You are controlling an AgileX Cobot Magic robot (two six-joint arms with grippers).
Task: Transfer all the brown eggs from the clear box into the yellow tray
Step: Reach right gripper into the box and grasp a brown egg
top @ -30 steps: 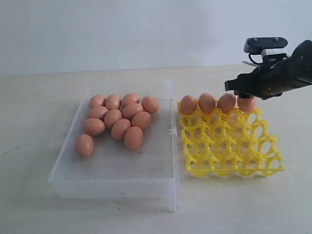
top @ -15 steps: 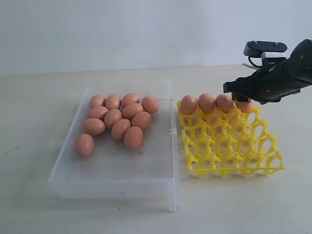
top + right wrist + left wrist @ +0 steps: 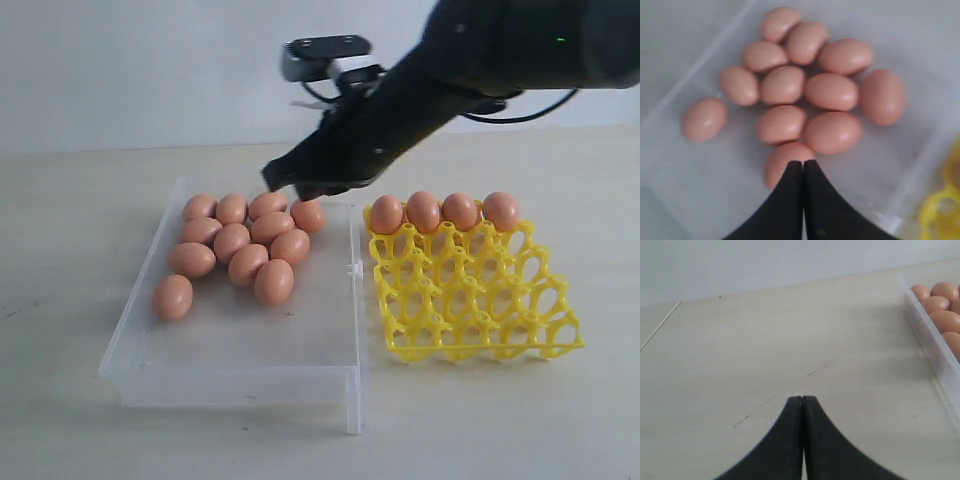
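Moved: right pincer [image 3: 280, 180], from yellow tray [image 3: 480, 351] to above clear box [image 3: 230, 384], likely for another of the brown eggs [image 3: 247, 264].
Right pincer: tips together, empty.
Left pincer [image 3: 802, 398]: tips together, parked aside.

I get bright, even light with only faint, soft shadows along the front of the clear box [image 3: 230, 385], but my right wrist view of the brown eggs [image 3: 832, 91] inside it looks hazy and unfocused.

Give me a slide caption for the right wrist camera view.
Shut right gripper poised over twelve matte orange-brown oval eggs clustered in the transparent plastic box.
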